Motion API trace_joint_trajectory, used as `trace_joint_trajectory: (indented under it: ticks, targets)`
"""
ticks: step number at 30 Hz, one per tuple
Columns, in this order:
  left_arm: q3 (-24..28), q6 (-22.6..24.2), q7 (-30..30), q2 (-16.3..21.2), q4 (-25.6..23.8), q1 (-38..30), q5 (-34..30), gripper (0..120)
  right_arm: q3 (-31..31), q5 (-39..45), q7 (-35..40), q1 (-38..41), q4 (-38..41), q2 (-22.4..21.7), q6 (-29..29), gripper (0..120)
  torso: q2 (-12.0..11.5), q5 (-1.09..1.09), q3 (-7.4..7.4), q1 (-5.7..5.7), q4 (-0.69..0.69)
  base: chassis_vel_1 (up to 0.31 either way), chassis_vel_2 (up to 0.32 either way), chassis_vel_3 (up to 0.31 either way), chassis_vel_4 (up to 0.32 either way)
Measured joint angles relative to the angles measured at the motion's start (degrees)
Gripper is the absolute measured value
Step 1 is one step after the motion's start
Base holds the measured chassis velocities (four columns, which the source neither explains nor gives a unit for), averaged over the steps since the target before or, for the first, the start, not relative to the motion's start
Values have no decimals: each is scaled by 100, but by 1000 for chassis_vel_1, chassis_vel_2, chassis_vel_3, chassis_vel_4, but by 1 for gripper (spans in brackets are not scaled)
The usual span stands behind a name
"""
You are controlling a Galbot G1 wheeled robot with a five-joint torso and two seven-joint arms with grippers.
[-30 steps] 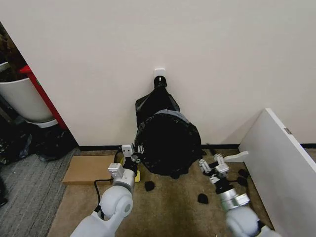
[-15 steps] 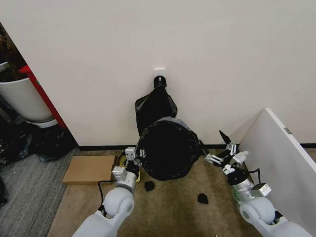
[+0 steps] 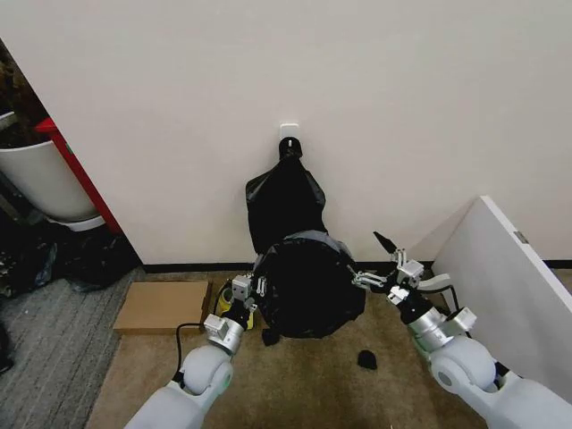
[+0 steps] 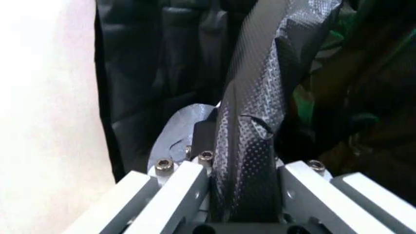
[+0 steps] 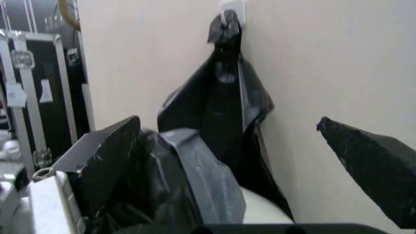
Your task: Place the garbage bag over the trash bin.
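Observation:
The garbage bag (image 3: 308, 288), thin glossy black plastic, is draped over the trash bin against the wall. The bin's cream wall (image 5: 261, 210) peeks out under the bag (image 5: 185, 187) in the right wrist view. My left gripper (image 3: 248, 288) is at the bag's left edge. In the left wrist view its jaws (image 4: 244, 170) are shut on a crinkled strip of the bag (image 4: 254, 122). My right gripper (image 3: 371, 261) stands open at the bag's right side, one black finger (image 5: 104, 156) resting against the plastic and the other finger (image 5: 370, 165) held wide of it.
A black bag (image 3: 284, 198) hangs from a white wall hook (image 3: 289, 132) just behind the bin. A flat cardboard box (image 3: 161, 305) lies left, a white panel (image 3: 505, 295) right, a white tub with a red frame (image 3: 40, 179) far left. Black scraps (image 3: 366, 359) dot the carpet.
My right gripper has swung up from the carpet and in toward the bag's right side. The bag's mouth has shifted and settled lower over the bin. The left gripper has moved down a little.

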Motion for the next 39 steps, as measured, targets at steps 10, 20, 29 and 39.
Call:
trace_joint_trajectory:
  ticks: [10, 20, 29, 39]
  targets:
    - [-32, -182, 123, 8, -160, 153, 145, 1, 90, -126, -413, 54, -482, -22, 41, 100, 0, 0, 0, 0, 0, 0, 0, 0, 0]
    - [-127, -406, 328, 113, -265, 232, 266, 1, 353, -53, -1016, 54, -816, -67, 131, 100, 0, -1, 0, 0, 0, 0, 0, 0, 0]
    - [-168, -526, 472, 201, -441, 295, 286, 1, 552, 38, -1803, 56, -1203, -2, 216, 100, 0, 0, 0, 0, -1, 0, 0, 0, 0]
    - [-165, -768, 782, 296, -352, 273, 391, 1, 692, 302, -2302, 276, -1544, 126, 97, 100, 0, -1, 0, 0, 0, 0, 0, 0, 0]
